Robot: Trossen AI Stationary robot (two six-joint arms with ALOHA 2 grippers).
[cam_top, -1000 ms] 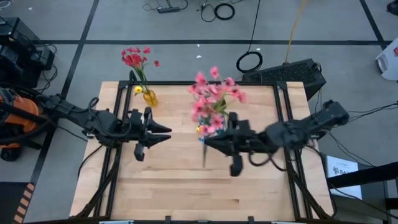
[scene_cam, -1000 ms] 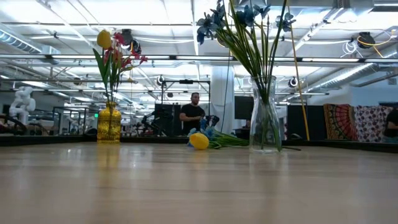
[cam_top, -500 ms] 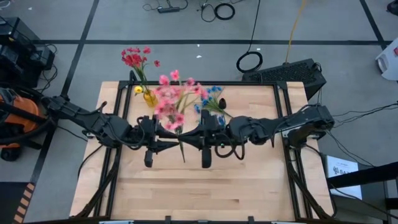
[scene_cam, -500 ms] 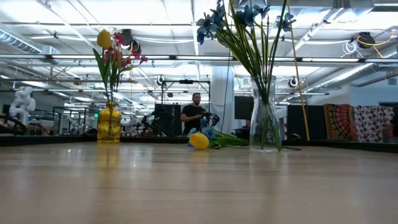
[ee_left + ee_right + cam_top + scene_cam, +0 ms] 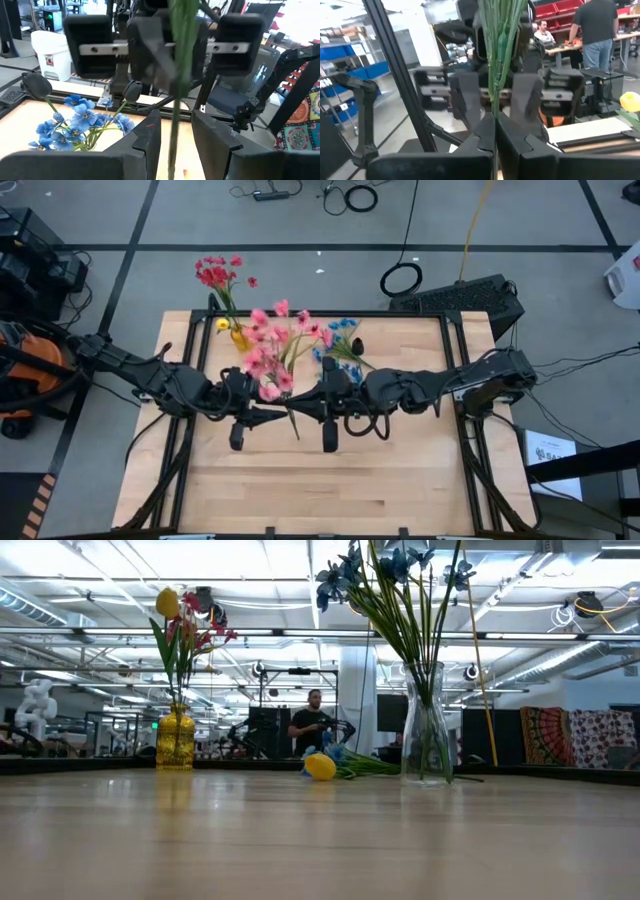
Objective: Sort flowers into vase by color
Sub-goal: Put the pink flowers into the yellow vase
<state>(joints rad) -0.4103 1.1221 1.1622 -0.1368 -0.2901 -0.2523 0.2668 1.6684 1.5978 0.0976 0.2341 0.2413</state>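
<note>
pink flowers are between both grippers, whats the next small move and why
Probably close the left gripper on the stem. The right gripper is shut on the pink flowers, and their green stem runs between the left gripper's open fingers, so a handover looks ready.

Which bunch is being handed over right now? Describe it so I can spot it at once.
Look at the middle of the wooden table, where the left gripper and right gripper meet tip to tip. The pink flowers rise from between them. They are the only pink blooms; the blue flowers lie beside them.

Wooden table [image 5: 400, 480] — two vases (yellow [image 5: 175, 740], clear [image 5: 427, 730])
</note>
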